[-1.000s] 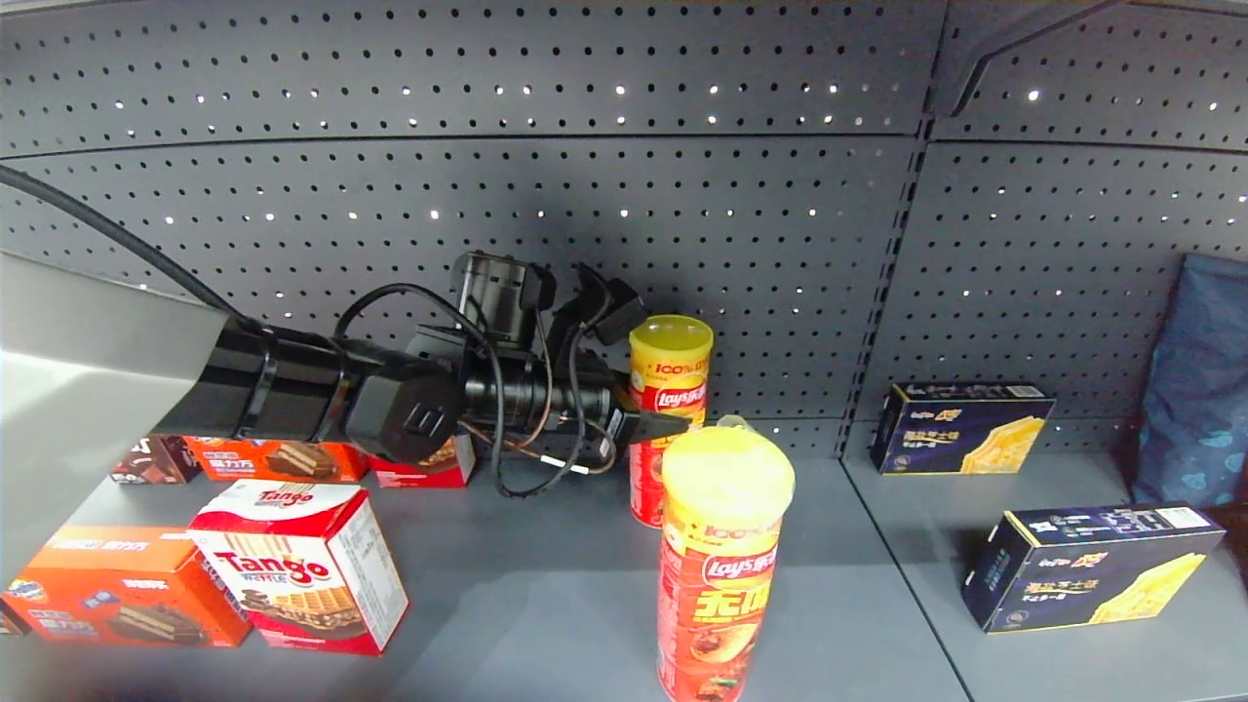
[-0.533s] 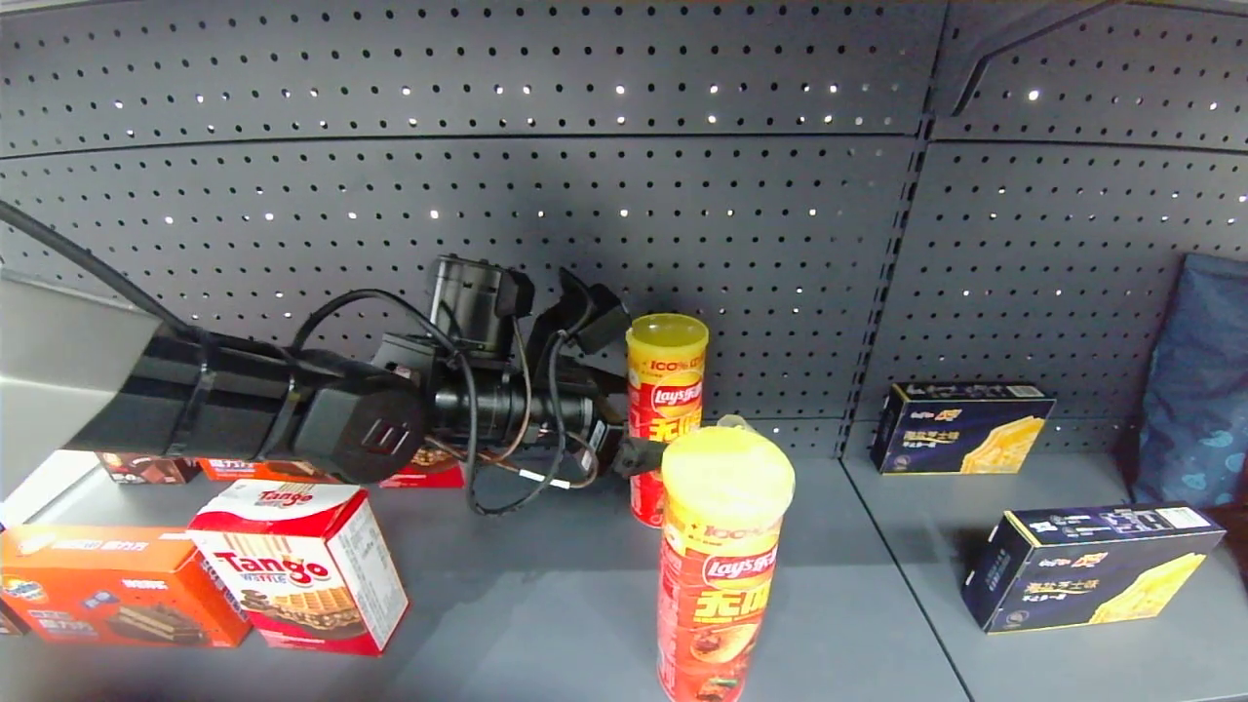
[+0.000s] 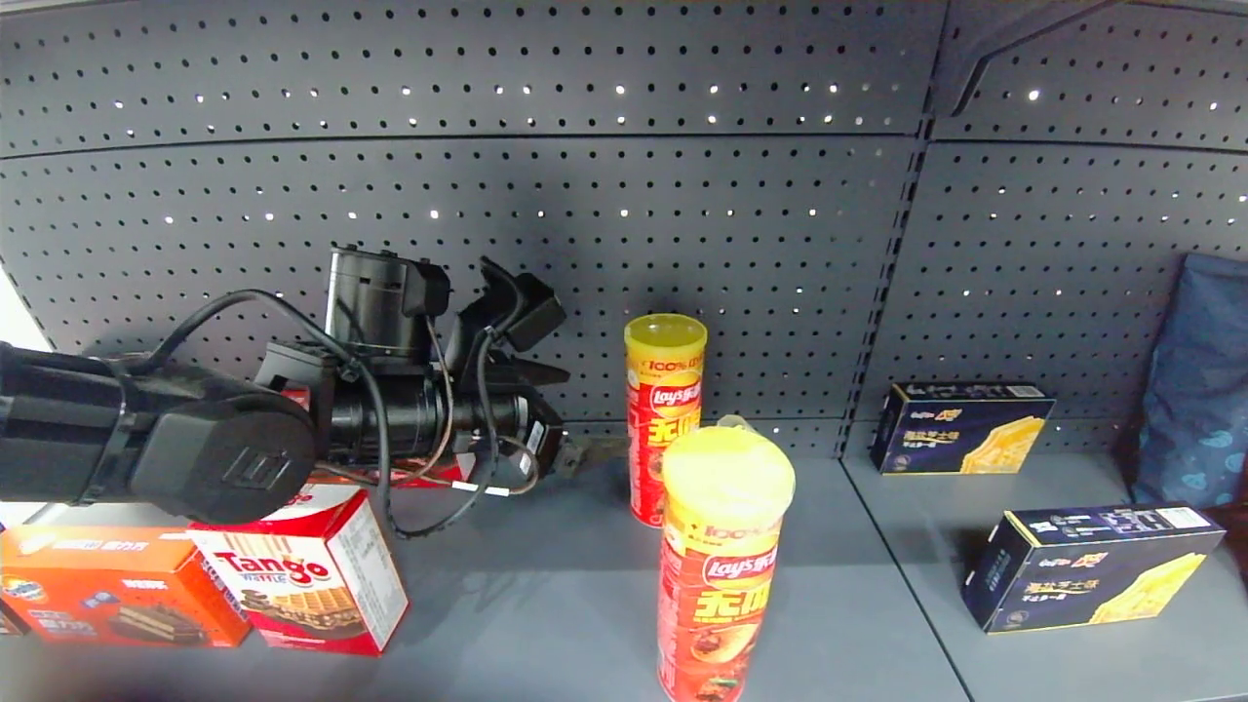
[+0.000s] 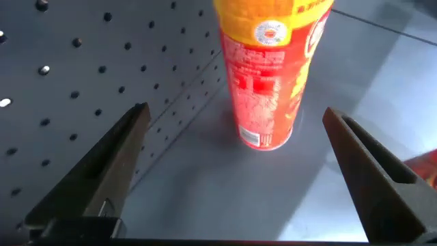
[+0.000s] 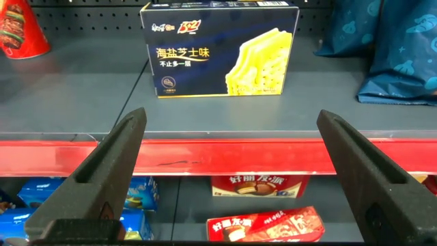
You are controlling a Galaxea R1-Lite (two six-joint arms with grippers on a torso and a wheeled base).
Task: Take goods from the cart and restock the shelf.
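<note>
The left gripper [image 3: 564,414] hangs over the left part of the shelf [image 3: 546,604]. It points sideways at the rear chip can [image 3: 665,419] from a little way off, its jaws spread wide and empty. That can stands upright close to the pegboard [image 3: 585,195], long axis vertical and yellow lid on top. Its red and yellow label carries a round logo and large yellow characters. The front chip can [image 3: 720,565] has the same look and stands upright nearer the shelf edge, just right of the rear one.

The right gripper [image 5: 232,174] sits before the shelf's red edge strip [image 5: 171,157], its jaws also wide apart and empty. It faces the front blue box [image 3: 1087,565], which shows a pale wafer picture and light lettering. The rear blue box [image 3: 960,427] stands on its long side by the pegboard, beside a blue bag [image 3: 1194,390]. To the left stand a red and white wafer box [image 3: 312,575] and an orange box [image 3: 107,585].
</note>
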